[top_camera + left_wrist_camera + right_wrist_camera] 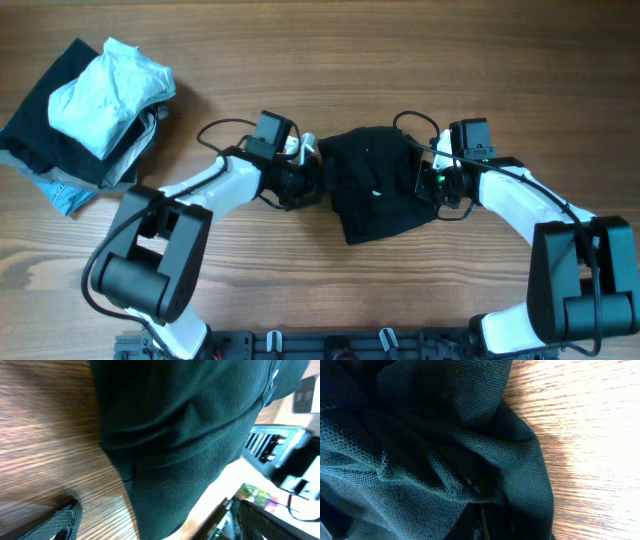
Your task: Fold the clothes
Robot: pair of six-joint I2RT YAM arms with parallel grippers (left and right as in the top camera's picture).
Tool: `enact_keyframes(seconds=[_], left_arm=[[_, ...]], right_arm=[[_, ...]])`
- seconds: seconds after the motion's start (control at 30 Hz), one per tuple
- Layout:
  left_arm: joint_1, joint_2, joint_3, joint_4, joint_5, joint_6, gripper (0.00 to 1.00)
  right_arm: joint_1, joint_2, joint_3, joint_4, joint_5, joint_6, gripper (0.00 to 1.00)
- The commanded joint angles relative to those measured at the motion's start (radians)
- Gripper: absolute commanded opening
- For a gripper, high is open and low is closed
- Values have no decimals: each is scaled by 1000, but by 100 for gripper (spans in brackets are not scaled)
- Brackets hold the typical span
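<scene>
A black garment [378, 185] lies bunched in the middle of the wooden table. My left gripper [306, 180] is at its left edge. In the left wrist view the fingers [160, 527] are wide apart, and the dark cloth [180, 435] hangs between them without being pinched. My right gripper [431, 181] is at the garment's right edge. In the right wrist view its dark fingers [485, 525] are closed together, with the mesh cloth [435, 445] gathered in folds at them.
A pile of other clothes [90, 110], light blue, grey and black, lies at the far left of the table [300, 270]. Cables loop near both wrists. The arm bases stand along the front edge.
</scene>
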Motion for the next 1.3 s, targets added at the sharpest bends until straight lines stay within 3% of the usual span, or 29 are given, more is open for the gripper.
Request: enact_keyframes(seconds=[0.0, 0.2, 0.3, 0.33, 0.4, 0.47, 0.6, 0.73, 0.87, 0.9, 0.97, 1.13, 1.27], left_arm=[[-72, 19, 3, 29, -164, -69, 100], [-178, 252, 4, 311, -200, -311, 89], [-181, 290, 4, 339, -166, -314, 65], [-183, 289, 4, 347, -156, -284, 52], [-181, 287, 4, 346, -100, -227, 13], [-167, 278, 4, 309, -63, -216, 5], [-90, 169, 5, 171, -31, -139, 4], [69, -74, 29, 6, 36, -75, 4], [313, -395, 81, -23, 119, -69, 4], [459, -531, 92, -14, 118, -68, 4], [603, -608, 92, 23, 118, -36, 4], [925, -591, 92, 126, 92, 66, 4], [1042, -450, 92, 152, -23, 178, 4]], right_arm=[[13, 91, -45, -18, 49, 16, 7], [13, 91, -45, -35, 48, 15, 7], [13, 91, -45, -52, 48, 16, 7], [13, 91, -45, -55, 49, 12, 7], [13, 87, -44, -63, 49, -2, 6], [11, 57, -40, -90, 53, -10, 5], [-6, -106, 6, -223, 56, -36, 4], [-15, -303, 51, -295, 52, -63, 6], [-15, -463, 60, -286, 52, -61, 6], [-15, -486, 60, -283, 52, -58, 6], [-15, -484, 60, -286, 51, -58, 6], [-15, -484, 60, -287, 35, -32, 6], [-15, -484, 60, -287, 9, -31, 6]])
